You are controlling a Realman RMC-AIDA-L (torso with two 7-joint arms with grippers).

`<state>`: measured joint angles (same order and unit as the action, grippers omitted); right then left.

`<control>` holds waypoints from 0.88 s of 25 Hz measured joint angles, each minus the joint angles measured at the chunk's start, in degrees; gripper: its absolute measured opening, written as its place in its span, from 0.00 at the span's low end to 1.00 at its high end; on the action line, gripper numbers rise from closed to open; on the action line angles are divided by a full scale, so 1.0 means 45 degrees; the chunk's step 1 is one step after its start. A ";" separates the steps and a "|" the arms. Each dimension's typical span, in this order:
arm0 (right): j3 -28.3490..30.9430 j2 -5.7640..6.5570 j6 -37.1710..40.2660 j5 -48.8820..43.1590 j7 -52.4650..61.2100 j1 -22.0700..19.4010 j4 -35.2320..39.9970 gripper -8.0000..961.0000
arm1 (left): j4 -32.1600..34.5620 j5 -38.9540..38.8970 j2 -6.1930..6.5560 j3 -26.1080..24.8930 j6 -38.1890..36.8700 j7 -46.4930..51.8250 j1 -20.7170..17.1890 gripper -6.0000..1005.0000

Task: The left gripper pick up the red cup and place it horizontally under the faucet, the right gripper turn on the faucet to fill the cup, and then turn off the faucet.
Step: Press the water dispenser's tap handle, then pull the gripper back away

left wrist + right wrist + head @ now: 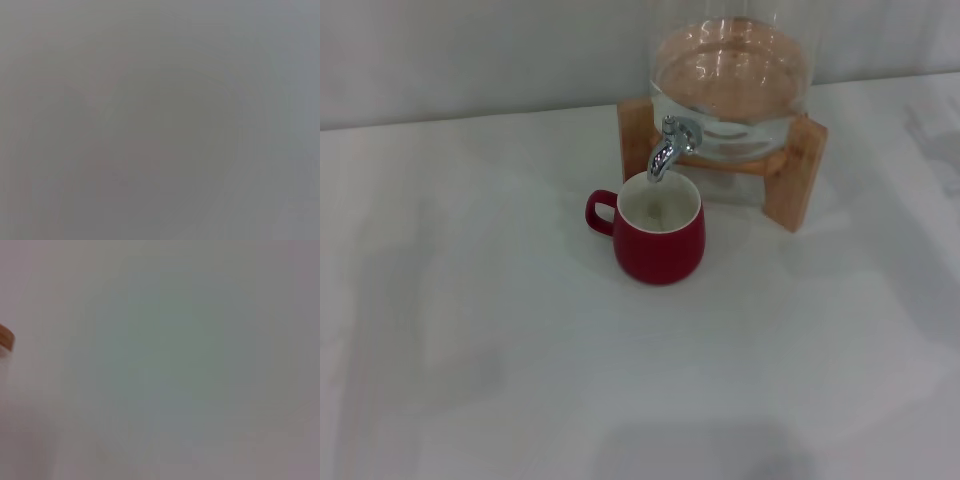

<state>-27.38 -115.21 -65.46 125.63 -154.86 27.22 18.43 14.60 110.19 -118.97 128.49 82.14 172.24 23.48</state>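
Note:
The red cup (pixel 658 238) stands upright on the white table, its handle pointing to the left in the head view. Its off-white inside shows and its rim sits right under the spout of the chrome faucet (pixel 672 146). The faucet is mounted on a clear glass dispenser (pixel 732 85) holding water, set in a wooden stand (pixel 794 185). Neither gripper shows in any view. The left wrist view shows only a blank grey surface. The right wrist view shows a blank surface and a corner of the wooden stand (pixel 6 338).
The white table (pixel 480 330) spreads out in front of and to the left of the cup. A pale wall runs behind the dispenser.

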 joint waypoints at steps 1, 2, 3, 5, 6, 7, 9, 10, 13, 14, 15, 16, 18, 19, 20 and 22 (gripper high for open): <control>0.0006 -0.0004 0.0088 0.0061 -0.0082 0.0025 -0.0007 0.70 | 0.0000 0.0002 0.0005 0.0000 -0.0003 0.0001 0.0052 0.83; 0.0020 -0.0008 0.0195 0.0155 -0.0164 0.0046 -0.0012 0.70 | -0.0002 0.0001 0.0010 0.0000 -0.0008 0.0003 0.0090 0.83; 0.0028 -0.0008 0.0228 0.0202 -0.0184 0.0053 -0.0013 0.70 | -0.0002 0.0000 0.0016 0.0000 -0.0017 0.0008 0.0137 0.83; 0.0052 -0.0008 0.0303 0.0353 -0.0203 0.0064 -0.0024 0.70 | -0.0030 -0.0006 0.0016 -0.0005 -0.0027 0.0016 0.0206 0.83; 0.0075 -0.0007 0.0319 0.0446 -0.0204 0.0068 -0.0039 0.70 | -0.0085 -0.0019 0.0016 -0.0012 -0.0030 0.0021 0.0275 0.83; 0.0096 -0.0007 0.0329 0.0547 -0.0204 0.0074 -0.0062 0.70 | -0.0134 -0.0019 0.0017 -0.0013 -0.0032 0.0024 0.0327 0.83; 0.0130 -0.0006 0.0332 0.0781 -0.0204 0.0075 -0.0097 0.70 | -0.0196 -0.0028 0.0013 -0.0017 -0.0033 0.0032 0.0395 0.83; 0.0139 -0.0005 0.0330 0.0900 -0.0204 0.0071 -0.0110 0.70 | -0.0204 -0.0031 0.0006 -0.0020 -0.0033 0.0034 0.0414 0.83; 0.0144 -0.0003 0.0327 0.1020 -0.0204 0.0049 -0.0128 0.70 | -0.0211 -0.0034 0.0000 -0.0037 -0.0033 0.0035 0.0443 0.83; 0.0145 -0.0003 0.0328 0.1025 -0.0203 0.0048 -0.0134 0.70 | -0.0213 -0.0036 -0.0002 -0.0048 -0.0033 0.0032 0.0454 0.83; 0.0146 -0.0003 0.0328 0.1027 -0.0204 0.0046 -0.0134 0.70 | -0.0214 -0.0038 -0.0002 -0.0051 -0.0033 0.0029 0.0458 0.83; 0.0147 -0.0003 0.0327 0.1027 -0.0204 0.0046 -0.0135 0.70 | -0.0216 -0.0045 0.0000 -0.0058 -0.0033 0.0027 0.0462 0.83; 0.0147 -0.0003 0.0316 0.1028 -0.0203 0.0049 -0.0134 0.70 | -0.0217 -0.0062 0.0006 -0.0066 -0.0033 0.0026 0.0468 0.83; 0.0146 -0.0003 0.0312 0.1028 -0.0203 0.0059 -0.0134 0.70 | -0.0217 -0.0068 0.0006 -0.0071 -0.0032 0.0026 0.0469 0.83; 0.0137 -0.0002 0.0313 0.1028 -0.0203 0.0071 -0.0135 0.70 | -0.0217 -0.0074 0.0008 -0.0078 -0.0033 0.0026 0.0468 0.83; 0.0097 -0.0003 0.0317 0.1029 -0.0232 0.0121 -0.0134 0.70 | -0.0223 -0.0083 0.0011 -0.0080 -0.0033 0.0022 0.0468 0.83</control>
<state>-26.94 -115.22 -64.04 130.26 -155.91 27.77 17.83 13.59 109.82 -118.92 128.13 82.00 172.34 25.58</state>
